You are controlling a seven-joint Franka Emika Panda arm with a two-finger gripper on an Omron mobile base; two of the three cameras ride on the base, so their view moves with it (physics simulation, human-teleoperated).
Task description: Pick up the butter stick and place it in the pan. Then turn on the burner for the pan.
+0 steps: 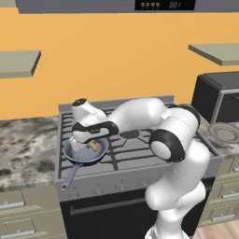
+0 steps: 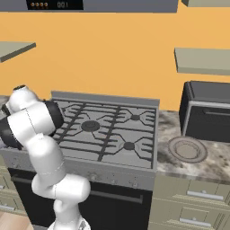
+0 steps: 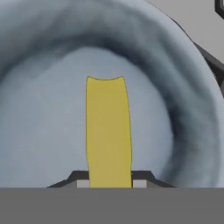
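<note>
Orange wall and marbled counters frame the stove point(image 1: 135, 149); on its front left burner sits the pan point(image 1: 74, 156), and the gripper point(image 3: 108, 181) hangs just over its bowl, clenched on the butter stick point(image 3: 108, 131), which sticks out sideways above the pan; letting go from this height could make the butter stick tip or skid toward the rim; pulling out carelessly could nudge the pan off its burner; afterwards, the wrong knob could light another burner.

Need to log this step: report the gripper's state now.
Gripper: shut on the butter stick, held over the pan.
</note>
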